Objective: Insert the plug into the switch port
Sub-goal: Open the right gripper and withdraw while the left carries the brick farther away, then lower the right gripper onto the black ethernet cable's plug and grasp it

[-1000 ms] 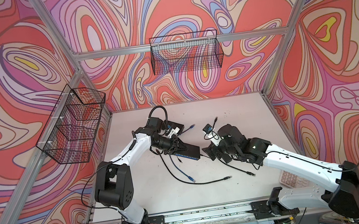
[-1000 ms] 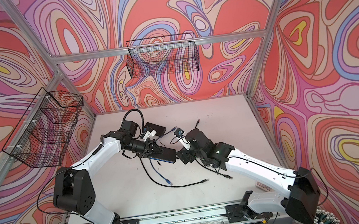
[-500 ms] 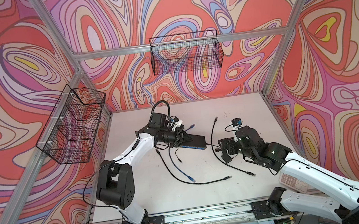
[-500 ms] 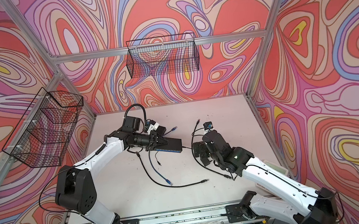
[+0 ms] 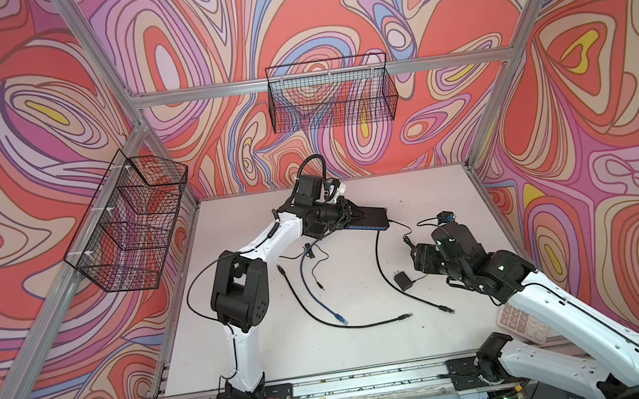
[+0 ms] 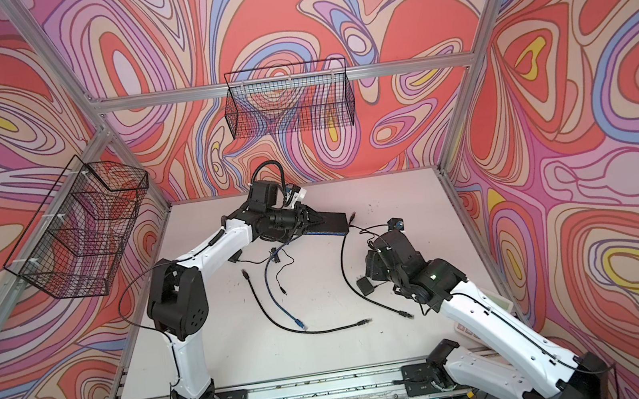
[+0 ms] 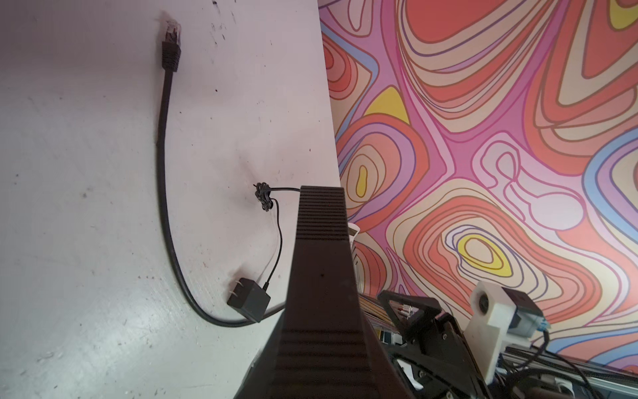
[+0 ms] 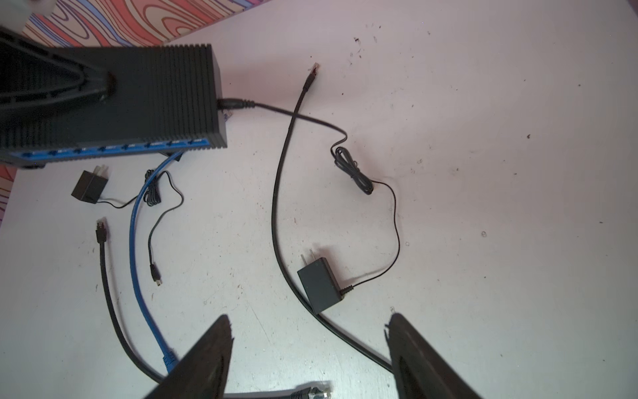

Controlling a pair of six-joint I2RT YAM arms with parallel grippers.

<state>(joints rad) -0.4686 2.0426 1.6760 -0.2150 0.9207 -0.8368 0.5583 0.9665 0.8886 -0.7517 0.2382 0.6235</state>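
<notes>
- Right wrist view: my right gripper [image 8: 309, 319] is wide apart, holding nothing, low in the frame.
- My left gripper [image 8: 103, 81] squeezes the switch [image 8: 155, 103], upper left.
- The plug [image 8: 236, 103] touches the switch's end.

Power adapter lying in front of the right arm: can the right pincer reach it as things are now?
Probably yes. The right pincer is open and the power adapter lies just ahead of it on the table, uncovered; only a black cable touches its edge.

One network switch [image 8: 155, 103]; two black patch cables [image 8: 273, 207]; one blue patch cable [image 8: 131, 241]; two power adapters [image 8: 319, 288]; two wire baskets [image 5: 331, 94]
</notes>
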